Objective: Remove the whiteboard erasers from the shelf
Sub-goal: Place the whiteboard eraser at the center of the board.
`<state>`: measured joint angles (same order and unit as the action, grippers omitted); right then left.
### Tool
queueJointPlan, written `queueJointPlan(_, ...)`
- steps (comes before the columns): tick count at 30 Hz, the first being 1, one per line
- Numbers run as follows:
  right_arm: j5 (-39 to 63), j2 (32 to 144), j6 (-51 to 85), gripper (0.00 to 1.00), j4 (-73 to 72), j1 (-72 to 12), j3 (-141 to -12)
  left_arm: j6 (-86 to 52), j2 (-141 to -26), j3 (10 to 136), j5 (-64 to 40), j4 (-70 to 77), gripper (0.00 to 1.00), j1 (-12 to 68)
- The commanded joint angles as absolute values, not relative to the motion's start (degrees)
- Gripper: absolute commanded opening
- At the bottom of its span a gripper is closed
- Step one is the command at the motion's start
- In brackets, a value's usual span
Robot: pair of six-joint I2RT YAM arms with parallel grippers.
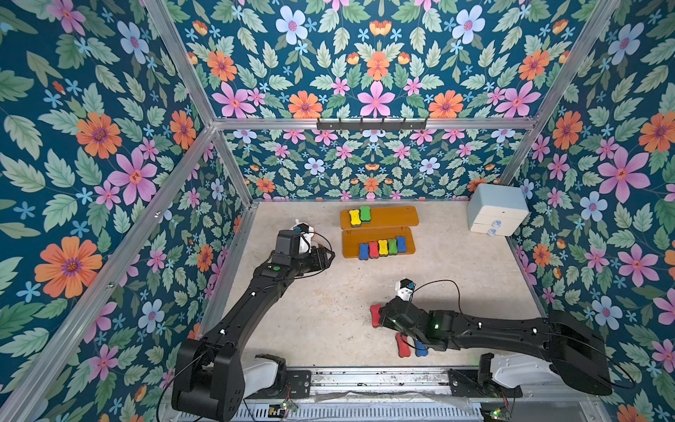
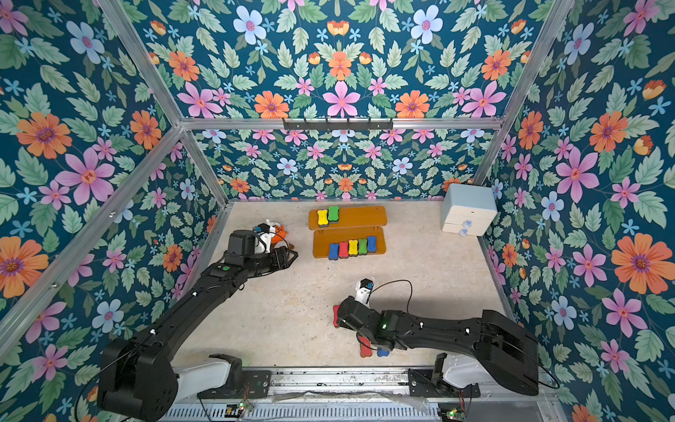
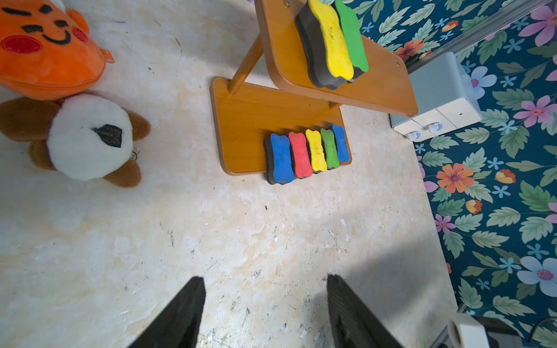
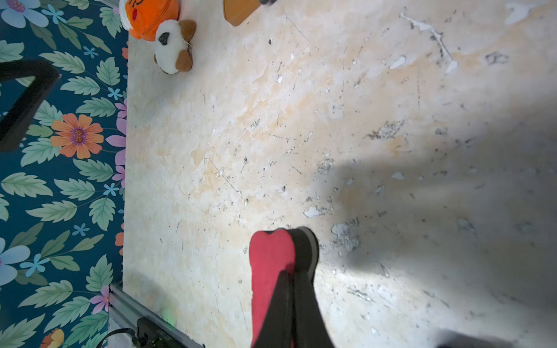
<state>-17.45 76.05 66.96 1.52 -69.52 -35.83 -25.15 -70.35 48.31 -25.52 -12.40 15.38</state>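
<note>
Now L gripper (image 3: 264,278) spread, well apart from shelf (image 3: 241,120) front edge; R gripper (image 4: 291,280) clamps red eraser (image 4: 268,256).

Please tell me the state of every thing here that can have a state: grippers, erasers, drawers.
Left gripper: open, empty.
Right gripper: shut on red eraser.
Yellow eraser, green eraser: on upper board of shelf.
Row of five erasers: on lower board, at its front edge.
Loose red eraser, blue eraser: off shelf, lying on table.
Drawer box: both drawers shut.
</note>
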Motion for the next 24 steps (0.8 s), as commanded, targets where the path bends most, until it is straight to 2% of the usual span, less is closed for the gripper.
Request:
queueJointPlan(1,-19.5,75.9,70.1,0.00,0.8,-70.3,-35.0,-24.8,-70.3,48.7,-25.3,-11.5,0.69,15.3)
queueJointPlan(24,-21.8,72.9,78.8,0.00,6.6,-78.2,-31.0,-24.9,-70.5,49.0,-25.5,-11.5,0.69,15.4)
